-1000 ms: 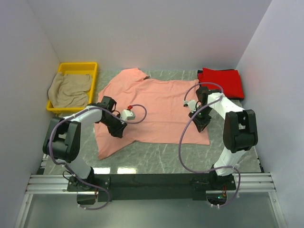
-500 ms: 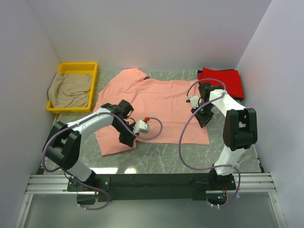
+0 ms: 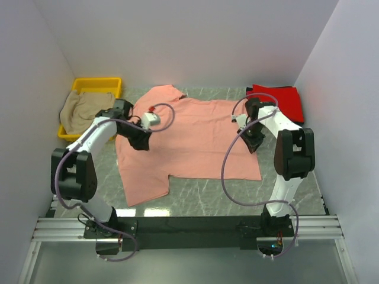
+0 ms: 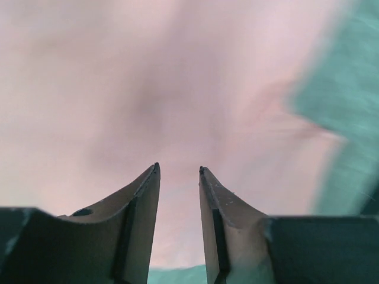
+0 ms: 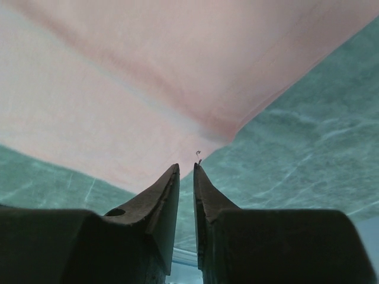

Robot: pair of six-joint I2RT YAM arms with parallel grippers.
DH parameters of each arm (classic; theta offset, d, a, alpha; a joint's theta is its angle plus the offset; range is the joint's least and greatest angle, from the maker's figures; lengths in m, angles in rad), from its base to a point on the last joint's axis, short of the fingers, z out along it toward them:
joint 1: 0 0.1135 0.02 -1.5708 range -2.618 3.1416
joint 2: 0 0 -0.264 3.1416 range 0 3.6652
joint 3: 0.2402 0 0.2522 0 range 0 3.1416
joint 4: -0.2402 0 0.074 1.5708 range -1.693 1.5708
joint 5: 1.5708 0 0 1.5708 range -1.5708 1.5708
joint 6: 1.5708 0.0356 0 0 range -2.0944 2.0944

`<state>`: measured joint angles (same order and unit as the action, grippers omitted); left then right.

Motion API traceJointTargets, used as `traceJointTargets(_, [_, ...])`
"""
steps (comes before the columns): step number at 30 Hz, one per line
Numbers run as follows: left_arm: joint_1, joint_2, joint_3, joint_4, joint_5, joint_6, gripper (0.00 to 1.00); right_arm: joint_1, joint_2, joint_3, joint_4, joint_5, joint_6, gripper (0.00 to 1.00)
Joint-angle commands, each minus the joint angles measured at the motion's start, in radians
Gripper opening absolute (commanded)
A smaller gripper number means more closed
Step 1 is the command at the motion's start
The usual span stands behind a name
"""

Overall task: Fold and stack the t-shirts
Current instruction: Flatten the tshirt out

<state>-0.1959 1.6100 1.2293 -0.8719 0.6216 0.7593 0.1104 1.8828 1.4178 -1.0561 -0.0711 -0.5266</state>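
On veined tabletop, soft salmon-pink t-shirt.

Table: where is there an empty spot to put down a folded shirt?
The biggest bare patch is the strip of table between the salmon-pink shirt and the near edge. A smaller one lies left of that shirt, nearer than the yellow bin. The far side is crowded: bin, pink shirt and red shirt fill it.

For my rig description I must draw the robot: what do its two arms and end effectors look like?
Both the left arm and right arm have white links with black joints. A greyish-purple cable loops along each. The left end effector and right end effector each have two dark, wedge-shaped fingers tapering to thin tips.
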Motion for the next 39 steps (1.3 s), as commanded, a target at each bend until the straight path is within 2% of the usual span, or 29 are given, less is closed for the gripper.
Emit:
traceJointTargets(1, [0.082,0.06,0.004,0.144,-0.156,-0.119,0.39,0.02,0.068,0.056,0.038,0.06,0.063,0.22])
traceJointTargets(4, [0.09,0.115,-0.017,0.243,-0.313,-0.153,0.38,0.031,0.11,0.066,0.056,0.089,0.082,0.21])
traceJointTargets(11, [0.098,0.176,-0.131,0.275,-0.448,-0.107,0.26,0.06,0.171,-0.016,0.076,0.186,0.053,0.16])
traceJointTargets(15, [0.098,0.133,-0.212,0.165,-0.425,-0.04,0.22,0.06,0.139,-0.097,0.067,0.221,-0.001,0.15])
traceJointTargets(18, [0.093,0.032,-0.292,0.05,-0.395,0.009,0.22,0.066,0.081,-0.178,0.054,0.234,-0.062,0.15])
traceJointTargets(21, [0.092,-0.051,-0.364,-0.1,-0.356,0.082,0.2,0.074,0.0,-0.252,0.025,0.215,-0.134,0.14])
traceJointTargets(24, [0.092,-0.175,-0.376,-0.188,-0.336,0.129,0.2,0.072,-0.062,-0.231,-0.024,0.141,-0.177,0.15])
traceJointTargets(27, [0.11,-0.162,-0.262,-0.188,-0.31,0.086,0.23,0.054,-0.057,-0.085,-0.08,0.074,-0.152,0.16])
traceJointTargets(29, [0.124,-0.07,-0.109,-0.179,-0.246,0.043,0.29,0.038,-0.024,0.057,-0.081,0.034,-0.115,0.16])
traceJointTargets(30, [0.127,0.005,-0.055,-0.165,-0.228,-0.024,0.31,0.035,0.02,0.105,-0.07,0.037,-0.066,0.16])
traceJointTargets(34, [0.128,0.164,0.16,0.037,-0.212,-0.213,0.35,0.035,0.146,0.367,-0.001,0.067,0.054,0.14])
traceJointTargets(39, [0.128,0.391,0.404,0.215,-0.269,-0.415,0.34,0.04,0.32,0.547,0.05,0.132,0.149,0.09])
